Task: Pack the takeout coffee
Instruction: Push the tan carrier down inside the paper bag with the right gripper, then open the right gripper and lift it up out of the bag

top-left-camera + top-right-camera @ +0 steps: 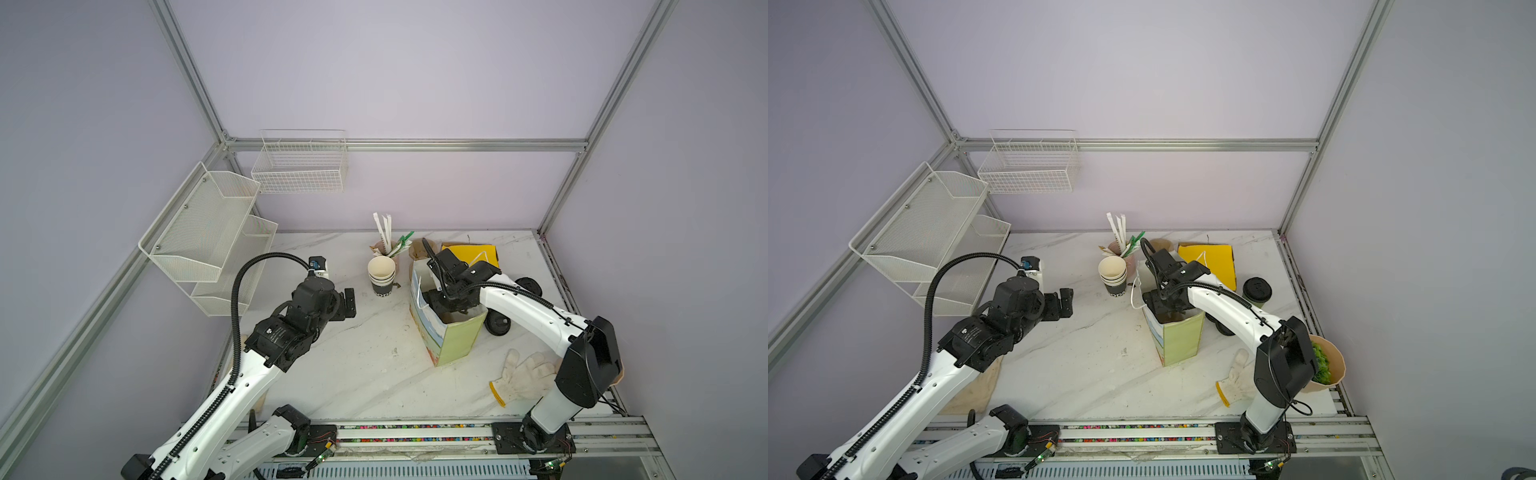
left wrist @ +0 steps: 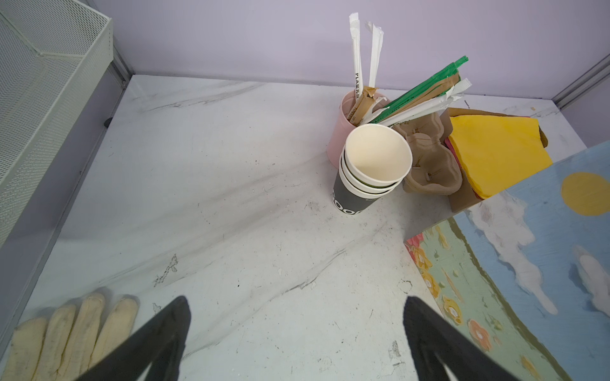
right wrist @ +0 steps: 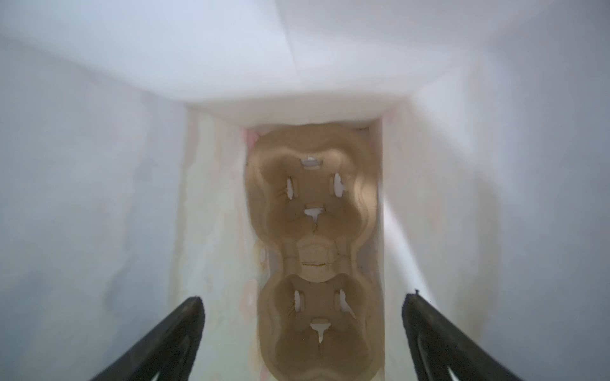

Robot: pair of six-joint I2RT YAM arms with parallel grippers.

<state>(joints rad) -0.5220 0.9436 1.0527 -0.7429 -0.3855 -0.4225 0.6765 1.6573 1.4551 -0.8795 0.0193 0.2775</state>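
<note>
Black plastic lid over paper: the coffee (image 1: 1257, 289) stands upright on the tabletop (image 1: 1084, 353), right of centre in a top view. It is just beside the yellow napkins (image 1: 1208, 262) and apart from the bag (image 1: 1179, 340), so it is not packed yet. (A dark round shape (image 1: 1223, 330) lies half under the right arm (image 1: 1225, 305); I cannot tell what it is.)

The step in hand, as I judge it, is readying the bag. The right pincer (image 3: 302, 298) is down inside it, jaws wide apart with nothing between them, over a carrier (image 3: 313, 231) lying flat on the bag's floor. The next move calls for a straight lift out, clear of the thin walls. Then the pincer should grip the coffee round its body below the lid and lower it upright into one well. The bag is narrow, so that descent wants centring.

The carrier is brown moulded pulp, matt and fibrous: two round wells with slit tabs, joined by a raised bridge. The bag is smooth paper, box-shaped, white inside, with painted sky and flowers outside (it will likely flex if nudged). The tabletop is hard, marbled and scuffed.

The left pincer (image 2: 296, 298) hovers open and empty over bare tabletop, at the lower centre of its wrist view. The stacked cups (image 2: 369, 171) stand above it in the frame.
</note>
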